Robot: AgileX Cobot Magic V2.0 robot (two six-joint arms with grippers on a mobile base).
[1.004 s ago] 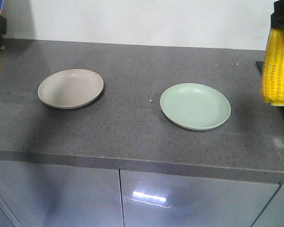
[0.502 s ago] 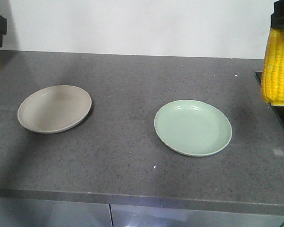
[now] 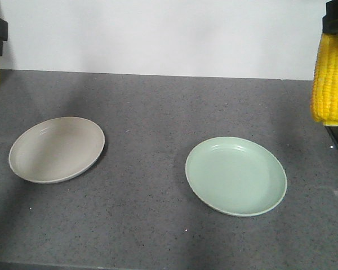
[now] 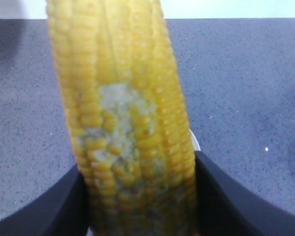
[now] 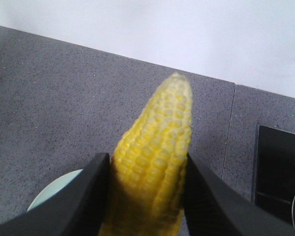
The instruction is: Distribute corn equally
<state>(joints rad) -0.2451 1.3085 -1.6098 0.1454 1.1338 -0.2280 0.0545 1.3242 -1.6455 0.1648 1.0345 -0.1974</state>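
On the grey counter (image 3: 152, 219), the green plate (image 3: 235, 175) sits nearest, with the beige plate (image 3: 56, 149) a little farther back and well apart to its left. Neither holds any corn. Above them, at either edge of the front view, the robot's two arms each hang a cob upright. The left gripper (image 4: 138, 164) is clamped on the left cob (image 4: 118, 73), which shows a pale patch of crushed kernels. The right gripper (image 5: 146, 162) is closed around the right cob (image 5: 162, 123), with the green plate's edge just showing below. The white wall (image 3: 158, 34) stands behind. Judging by this, the pick-up is done and the sharing out is not: one cob for each plate is left to set down.
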